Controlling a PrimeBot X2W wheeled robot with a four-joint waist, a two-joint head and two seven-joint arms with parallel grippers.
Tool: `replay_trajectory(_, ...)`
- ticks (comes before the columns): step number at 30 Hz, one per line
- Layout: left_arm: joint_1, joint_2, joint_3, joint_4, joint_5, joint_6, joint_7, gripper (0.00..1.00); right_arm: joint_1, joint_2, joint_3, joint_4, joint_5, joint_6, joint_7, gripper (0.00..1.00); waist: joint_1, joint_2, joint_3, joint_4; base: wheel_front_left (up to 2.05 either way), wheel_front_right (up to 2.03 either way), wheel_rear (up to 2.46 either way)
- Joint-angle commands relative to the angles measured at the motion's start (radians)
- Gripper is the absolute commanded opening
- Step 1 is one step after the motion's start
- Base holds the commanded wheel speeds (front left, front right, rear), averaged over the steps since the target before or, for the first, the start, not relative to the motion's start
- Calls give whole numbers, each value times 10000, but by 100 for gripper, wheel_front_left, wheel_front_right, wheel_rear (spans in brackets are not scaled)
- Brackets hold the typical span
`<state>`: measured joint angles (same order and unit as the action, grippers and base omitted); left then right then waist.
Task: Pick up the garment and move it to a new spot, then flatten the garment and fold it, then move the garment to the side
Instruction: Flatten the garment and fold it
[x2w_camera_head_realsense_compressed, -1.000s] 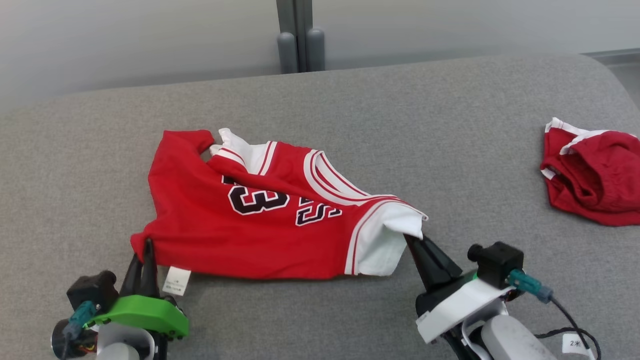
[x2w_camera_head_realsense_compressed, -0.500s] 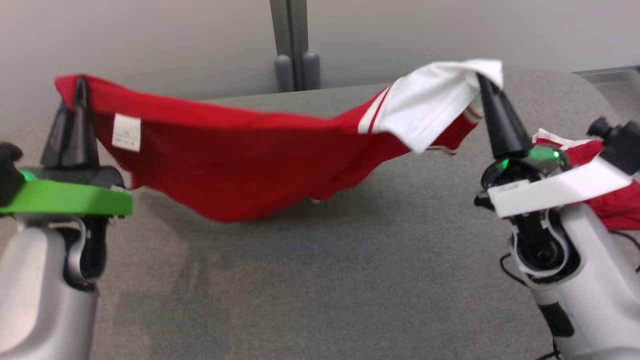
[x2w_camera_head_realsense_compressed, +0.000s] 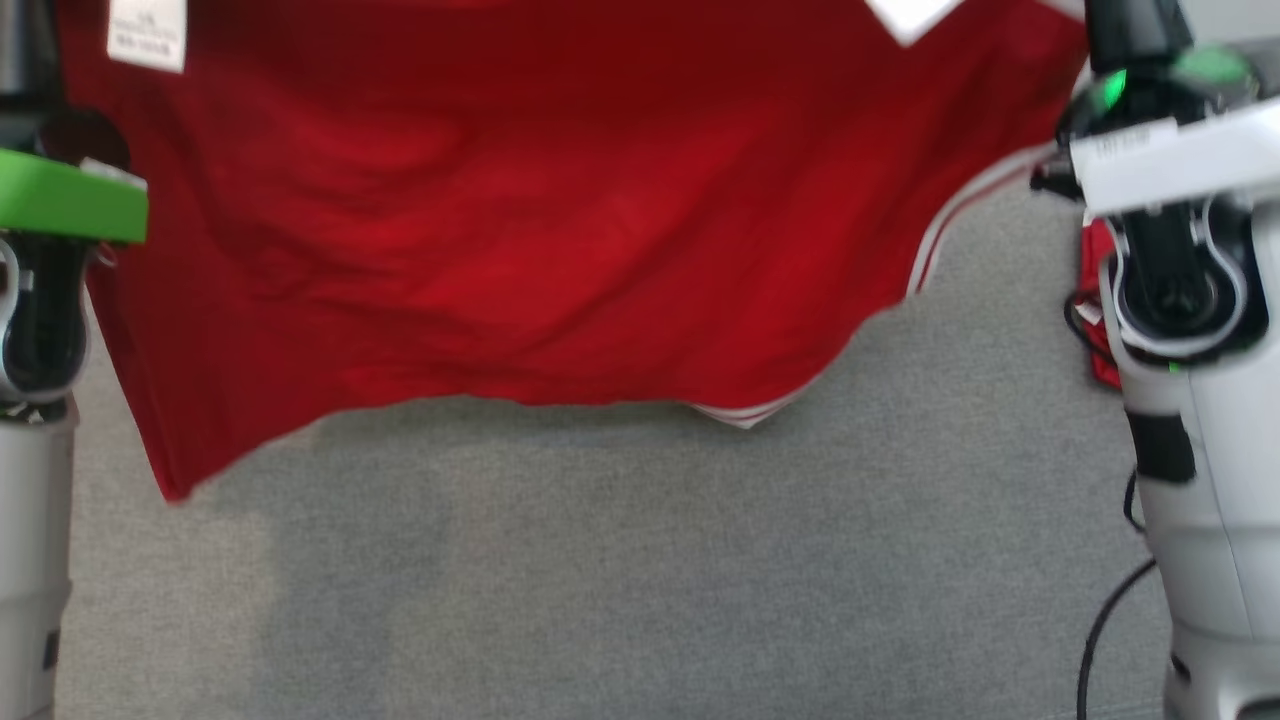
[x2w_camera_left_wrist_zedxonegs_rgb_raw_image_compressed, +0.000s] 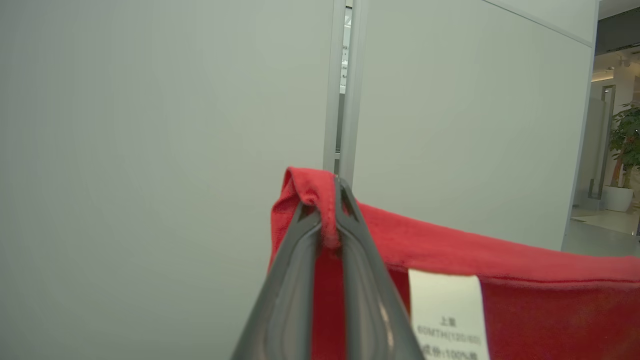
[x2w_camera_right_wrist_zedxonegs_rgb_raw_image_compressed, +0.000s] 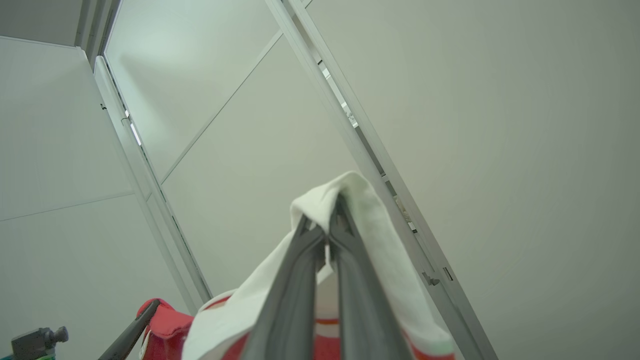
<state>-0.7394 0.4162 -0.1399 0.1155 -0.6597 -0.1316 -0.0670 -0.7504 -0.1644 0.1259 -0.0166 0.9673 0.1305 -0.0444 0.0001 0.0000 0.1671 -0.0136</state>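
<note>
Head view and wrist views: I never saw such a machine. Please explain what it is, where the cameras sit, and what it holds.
It is a two-armed robot. The wide picture comes from a camera on its head, looking down at a grey surface. The other two come from wrist cameras, looking along each claw. The left claw is shut on a red corner of the garment, near its white label; the right claw is shut on a white part. The garment hangs spread between them, above the surface. Beside the right arm shows other red cloth.

Red garment (x2w_camera_head_realsense_compressed: 520, 240) hangs spread, held aloft above grey surface.
</note>
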Motion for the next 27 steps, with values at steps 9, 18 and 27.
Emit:
replay_trajectory(9, -3335, -6, 67, 2522, 466, 84, -707, 0, -4453, 842, -829, 2911, -2913, 0, -910, 0, -1, 0, 2827, -283, 0, 0, 0)
replay_trajectory(18, -6011, -195, 442, 4673, 854, 84, -1907, 0, -7385, 1041, -1133, 5426, -4317, -7, -1988, 0, -1, 0, 3546, -315, 0, 0, 0)
replay_trajectory(27, -2773, -966, 1253, 4643, 974, 12, -1988, 0, -4659, 1083, -319, 5869, -3376, -7, -2179, 0, -1, 0, 3243, -334, 0, 0, 0)
